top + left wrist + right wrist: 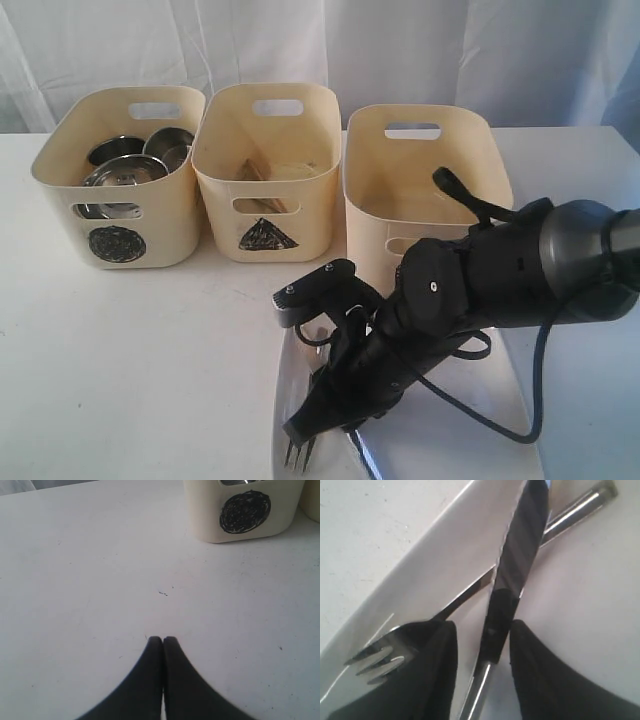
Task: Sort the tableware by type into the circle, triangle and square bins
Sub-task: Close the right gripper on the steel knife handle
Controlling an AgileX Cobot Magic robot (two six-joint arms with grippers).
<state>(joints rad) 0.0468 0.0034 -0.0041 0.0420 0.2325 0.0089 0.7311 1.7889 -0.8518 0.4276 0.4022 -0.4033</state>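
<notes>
My right gripper (318, 425) (482, 625) hangs low over the large white plate (470, 450) (580, 605), open, its fingers either side of the steel knife (520, 545). The steel fork (385, 655) (297, 455) lies crossed under the knife, its tines beside one finger. The circle bin (60, 170) (200, 515) holds steel bowls (125, 172) and a mug (170, 145). Wooden chopsticks (262, 180) lie in the triangle bin (265, 120). My arm hides the mark on the third bin (370, 220). My left gripper (163, 640) is shut over bare table. Spoon and small white bowl are out of view.
The three bins stand side by side along the back of the white table (150, 380), in front of a pale curtain (400, 40). The right arm's black cable (500, 425) loops over the plate.
</notes>
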